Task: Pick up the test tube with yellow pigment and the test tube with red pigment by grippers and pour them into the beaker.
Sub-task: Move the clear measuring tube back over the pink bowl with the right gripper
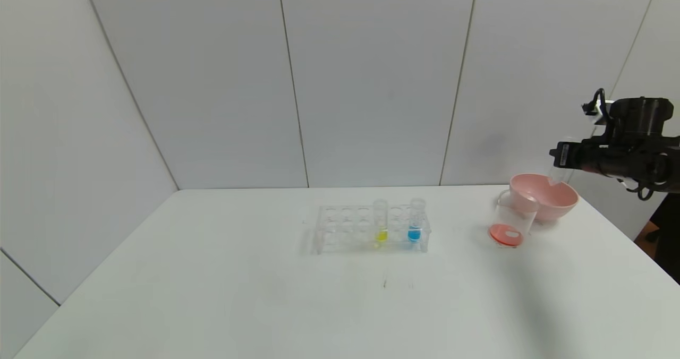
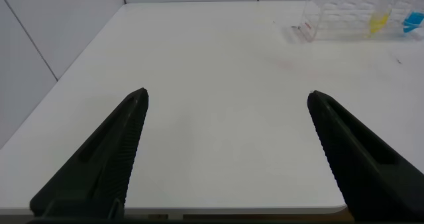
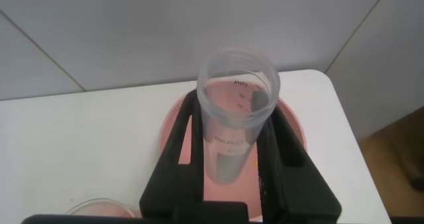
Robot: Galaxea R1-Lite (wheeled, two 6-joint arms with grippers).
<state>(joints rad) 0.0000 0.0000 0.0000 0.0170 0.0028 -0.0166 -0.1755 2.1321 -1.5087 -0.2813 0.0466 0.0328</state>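
Beaker (image 1: 509,226) stands at 3 o'clock from the rack (image 1: 372,229), holding red liquid, just beside the pink bowl (image 1: 547,197). Right gripper (image 3: 232,151) clamps an emptied test tube (image 3: 235,111) above the bowl. Yellow tube (image 1: 381,223) remains racked. Left gripper (image 2: 225,118) is spread wide, empty.

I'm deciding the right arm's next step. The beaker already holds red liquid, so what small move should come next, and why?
Probably lower the right gripper and open it to drop the empty tube into the pink bowl. The tube looks drained and hangs over that bowl, the beaker holds red liquid, and the yellow tube waits in the rack.
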